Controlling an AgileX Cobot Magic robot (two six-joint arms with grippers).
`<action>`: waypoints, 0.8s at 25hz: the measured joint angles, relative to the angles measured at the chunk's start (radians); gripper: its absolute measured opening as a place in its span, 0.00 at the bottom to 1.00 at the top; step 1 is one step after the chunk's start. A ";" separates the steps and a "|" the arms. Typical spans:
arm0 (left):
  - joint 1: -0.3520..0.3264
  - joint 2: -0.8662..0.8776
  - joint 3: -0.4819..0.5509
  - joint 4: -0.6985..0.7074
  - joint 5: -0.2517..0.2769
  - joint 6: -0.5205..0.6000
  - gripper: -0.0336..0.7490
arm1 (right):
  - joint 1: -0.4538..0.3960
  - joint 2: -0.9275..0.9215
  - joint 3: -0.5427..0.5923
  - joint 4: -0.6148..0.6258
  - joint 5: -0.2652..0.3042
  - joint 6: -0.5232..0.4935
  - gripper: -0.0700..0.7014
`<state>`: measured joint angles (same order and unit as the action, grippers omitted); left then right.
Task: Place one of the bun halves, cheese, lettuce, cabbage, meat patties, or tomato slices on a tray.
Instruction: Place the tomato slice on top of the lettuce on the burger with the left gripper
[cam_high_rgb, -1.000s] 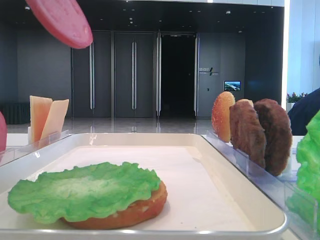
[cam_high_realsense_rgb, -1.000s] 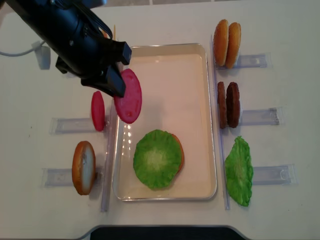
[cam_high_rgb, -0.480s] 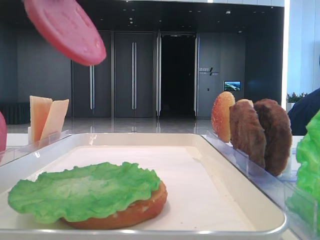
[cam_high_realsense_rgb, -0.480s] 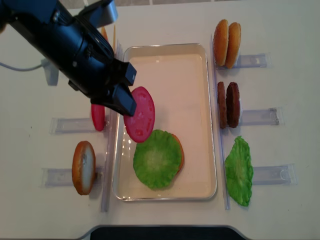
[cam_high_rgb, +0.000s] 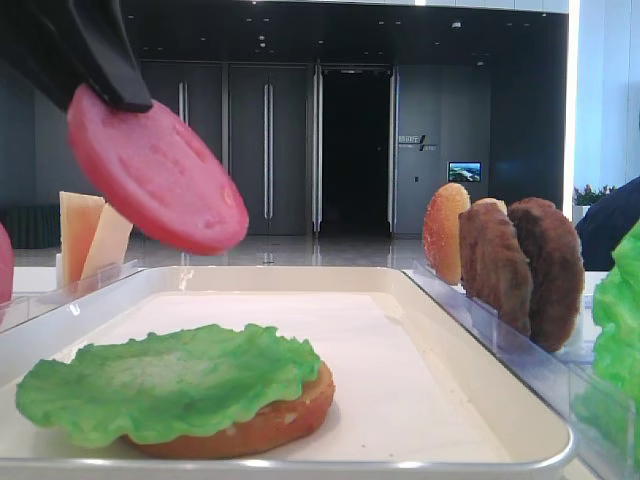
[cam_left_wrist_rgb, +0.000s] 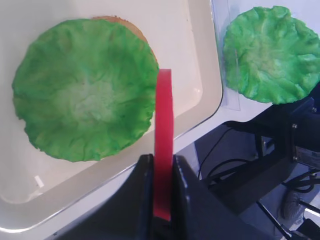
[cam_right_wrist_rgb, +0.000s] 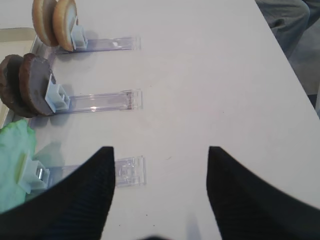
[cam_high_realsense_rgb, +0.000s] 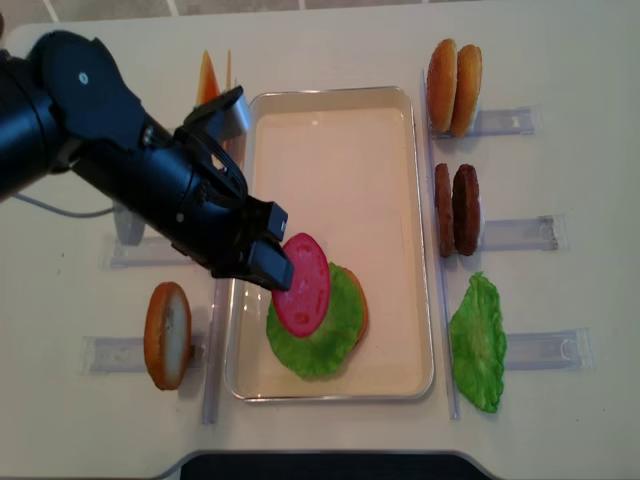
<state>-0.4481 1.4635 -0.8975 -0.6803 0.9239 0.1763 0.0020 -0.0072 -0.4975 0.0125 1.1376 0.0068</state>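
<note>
Exterior high realsense view: a tomato slice (cam_high_realsense_rgb: 303, 284) is clamped at its edge by the left end effector (cam_high_realsense_rgb: 268, 262) and held tilted above the lettuce (cam_high_realsense_rgb: 325, 335), clear of it. That lettuce is laid on a bun half (cam_high_realsense_rgb: 357, 305) at the near end of the tray (cam_high_realsense_rgb: 340, 98). Right of the tray, meat patties (cam_high_realsense_rgb: 456, 209) are stood in a clear rack (cam_high_realsense_rgb: 515, 233). The right end effector (cam_right_wrist_rgb: 160, 195) is seen spread wide, with nothing between its fingers, over the bench (cam_right_wrist_rgb: 210, 75).
</note>
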 joint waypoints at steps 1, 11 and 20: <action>0.000 0.006 0.013 -0.024 -0.012 0.019 0.12 | 0.000 0.000 0.000 0.000 0.000 0.000 0.63; 0.000 0.119 0.043 -0.233 -0.100 0.191 0.12 | 0.000 0.000 0.000 -0.001 0.000 0.000 0.63; 0.000 0.149 0.043 -0.266 -0.077 0.220 0.12 | 0.000 0.000 0.000 -0.002 0.000 0.000 0.63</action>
<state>-0.4481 1.6125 -0.8541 -0.9463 0.8465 0.3961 0.0020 -0.0072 -0.4975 0.0107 1.1376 0.0068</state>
